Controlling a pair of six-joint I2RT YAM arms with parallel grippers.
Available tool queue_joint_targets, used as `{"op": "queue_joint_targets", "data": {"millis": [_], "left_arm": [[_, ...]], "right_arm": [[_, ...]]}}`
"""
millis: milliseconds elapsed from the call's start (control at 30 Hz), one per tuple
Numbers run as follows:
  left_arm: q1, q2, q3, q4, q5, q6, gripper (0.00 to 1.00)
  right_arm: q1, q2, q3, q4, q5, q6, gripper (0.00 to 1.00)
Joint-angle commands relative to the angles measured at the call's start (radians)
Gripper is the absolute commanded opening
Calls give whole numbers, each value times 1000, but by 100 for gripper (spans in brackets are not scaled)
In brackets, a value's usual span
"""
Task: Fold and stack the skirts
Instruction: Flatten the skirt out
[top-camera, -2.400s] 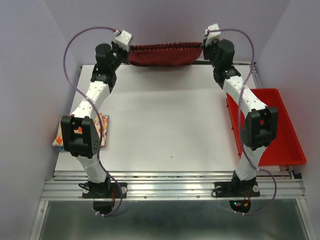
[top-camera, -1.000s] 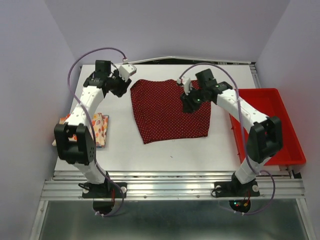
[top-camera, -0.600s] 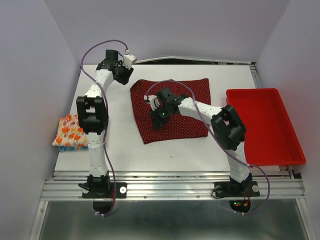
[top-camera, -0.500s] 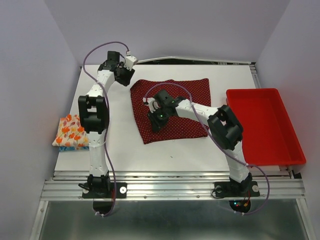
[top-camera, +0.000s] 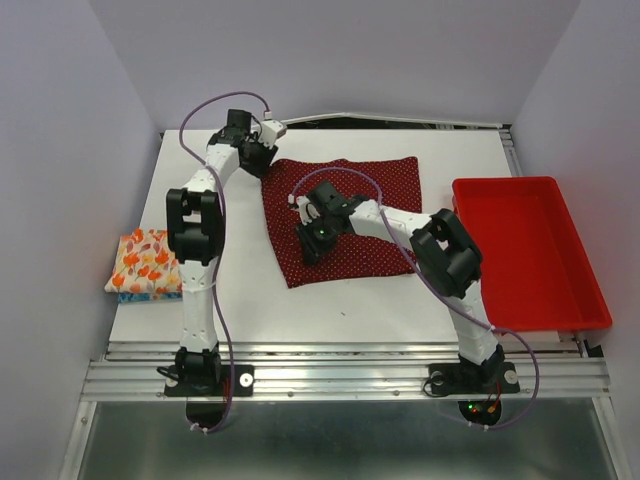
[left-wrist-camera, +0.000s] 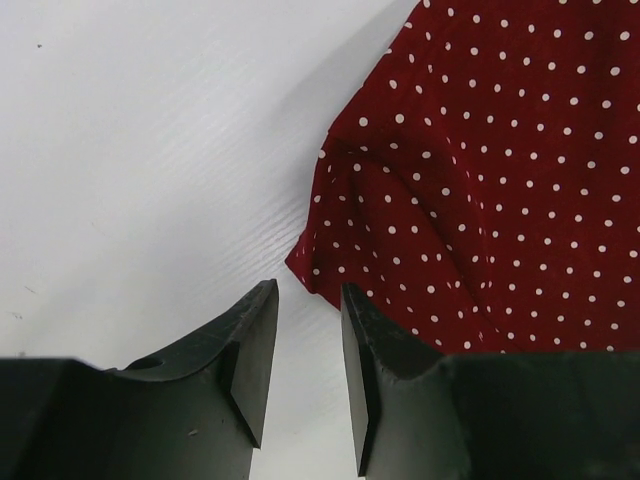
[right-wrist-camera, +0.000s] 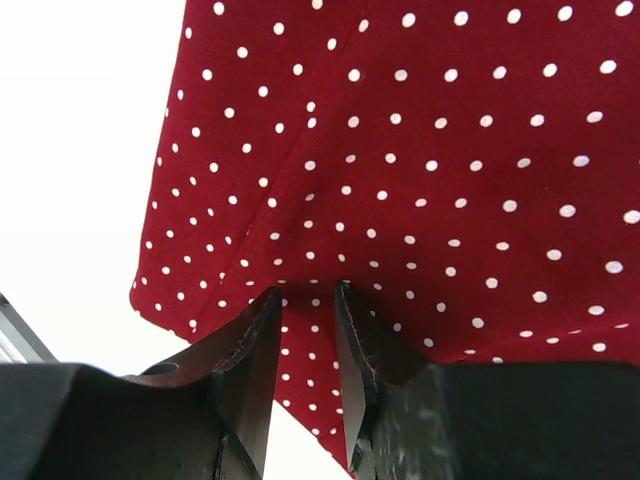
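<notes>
The dark red skirt with tiny white dots lies spread flat at the upper centre of the white table, its lower edge slanting; the right gripper sits on its left half, jaws nearly closed, holding nothing; the left gripper hovers at the skirt's upper-left corner, jaws slightly apart, empty, the corner just ahead; at left edge a folded cream skirt with orange flowers rests on a blue one; a red tray stands right.
</notes>
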Motion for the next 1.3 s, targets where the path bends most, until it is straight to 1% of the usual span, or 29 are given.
{"op": "queue_joint_targets", "data": {"millis": [0, 133, 300, 433, 500, 533, 567, 600, 667, 700, 800, 900, 967, 1100, 1133, 1200, 1267], "left_arm": [[3, 19, 21, 28, -15, -11, 41], [3, 51, 60, 10, -25, -19, 38], [3, 62, 54, 6, -44, -16, 37], [3, 69, 53, 8, -55, -10, 32], [3, 69, 53, 9, -53, -2, 25], [3, 68, 53, 9, -50, 14, 18], [3, 65, 51, 8, -44, 15, 14], [3, 51, 41, 3, -41, 53, 6], [3, 33, 24, -9, -30, 109, 0], [6, 20, 13, -20, -25, 181, 0], [16, -46, -62, -38, -10, 289, 0], [45, -130, -152, -46, -19, 445, 0], [58, -151, -165, -58, -19, 493, 0], [85, -176, -148, -153, 14, 605, 6], [92, -179, -150, -162, 13, 645, 7], [99, -188, -159, -168, 11, 677, 7], [111, -195, -176, -155, 10, 709, 6]], "right_arm": [[0, 52, -2, 1, 23, 5, 34], [0, 62, -9, -13, 29, 2, 34], [0, 63, -26, -21, 33, -6, 34], [0, 72, -28, -32, 30, -14, 33], [0, 84, -26, -45, 36, -20, 32], [9, 89, -25, -55, 52, -24, 32], [9, 97, -22, -62, 52, -29, 31], [9, 114, -20, -90, 75, -38, 30], [9, 126, -28, -116, 110, -47, 29], [9, 127, -40, -121, 118, -55, 29], [9, 109, -106, -122, 135, -73, 28], [9, 85, -166, -124, 148, -75, 28], [9, 77, -187, -125, 156, -116, 27], [0, 52, -253, -143, 176, -165, 26], [0, 49, -264, -148, 181, -176, 26], [-9, 33, -288, -154, 194, -208, 25], [-29, 20, -331, -159, 210, -236, 25]]}}
